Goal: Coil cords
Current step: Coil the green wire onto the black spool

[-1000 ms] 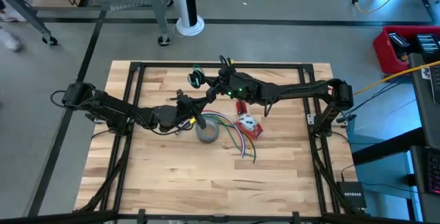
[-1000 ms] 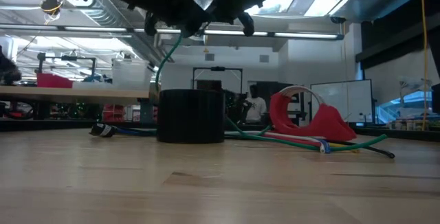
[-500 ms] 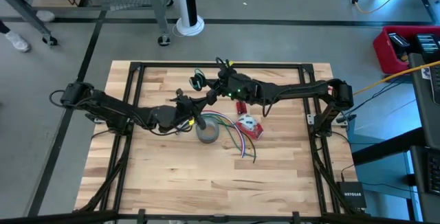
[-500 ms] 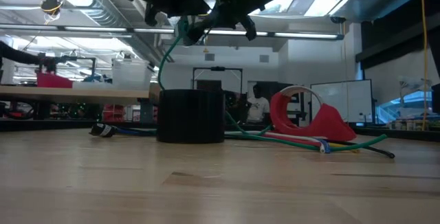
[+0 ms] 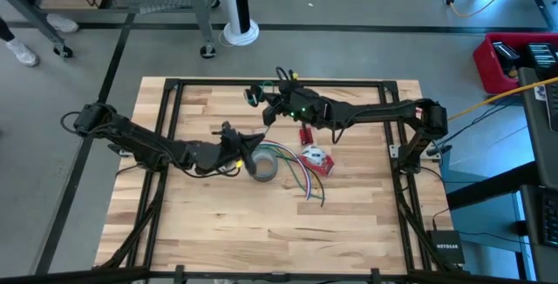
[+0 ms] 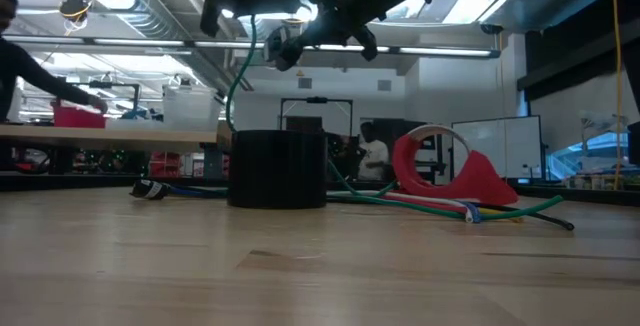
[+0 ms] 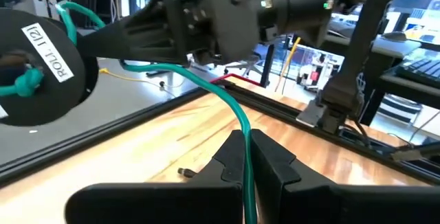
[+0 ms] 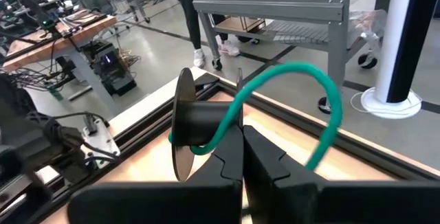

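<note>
Above table, green cord spans both clamped tools.

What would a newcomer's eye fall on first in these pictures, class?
First, the green cord curving slack between the two arms above the table's middle: the left gripper is shut on it, and the right gripper grips it by a dark spool. Below, a grey tape roll and a red tape dispenser sit among loose coloured cords.

arms: I am seeing two
spool: one
grey tape roll: one
red tape dispenser: one
</note>
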